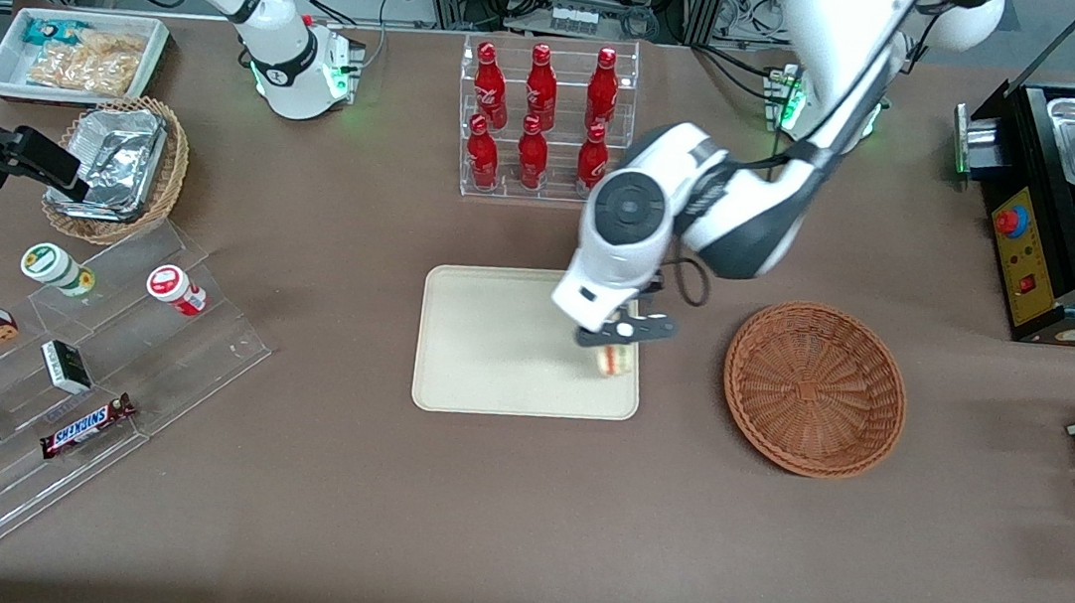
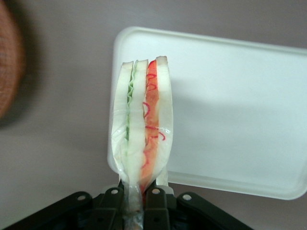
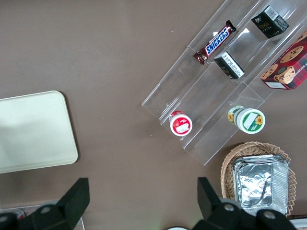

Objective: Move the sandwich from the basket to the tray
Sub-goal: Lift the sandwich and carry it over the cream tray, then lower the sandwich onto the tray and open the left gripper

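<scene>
Pinching the sandwich (image 2: 142,129) by its wrapped tail end, the pincer (image 1: 615,343) hangs over the tray (image 1: 493,347), at the tray's edge nearest the basket (image 1: 815,388). In the front view little of the sandwich (image 1: 615,360) shows: only a pale stub sticks out under the black fingers, and the white arm hides the grip itself. The left wrist view fills that in. There the pincer (image 2: 135,201) has its two fingers (image 2: 154,203) pressed against the clear film at the wedge's narrow end, and the wedge stands out from them edge-on, with pale bread slices, a green layer on one side and a red layer on the other. Under the wedge lies the rounded rim of the tray (image 2: 230,105), with brown tabletop (image 2: 57,158) alongside; the sandwich is held up clear of the tray.

The basket stands near the pincer, toward the working arm's end of the tabletop (image 1: 515,519), and the front view shows nothing lying in it; in the wrist view only a blurred reddish-brown edge of the basket (image 2: 8,67) shows. Farther from the front camera than the pincer stands a clear rack of red bottles (image 1: 542,120), which only the front view shows in full.
</scene>
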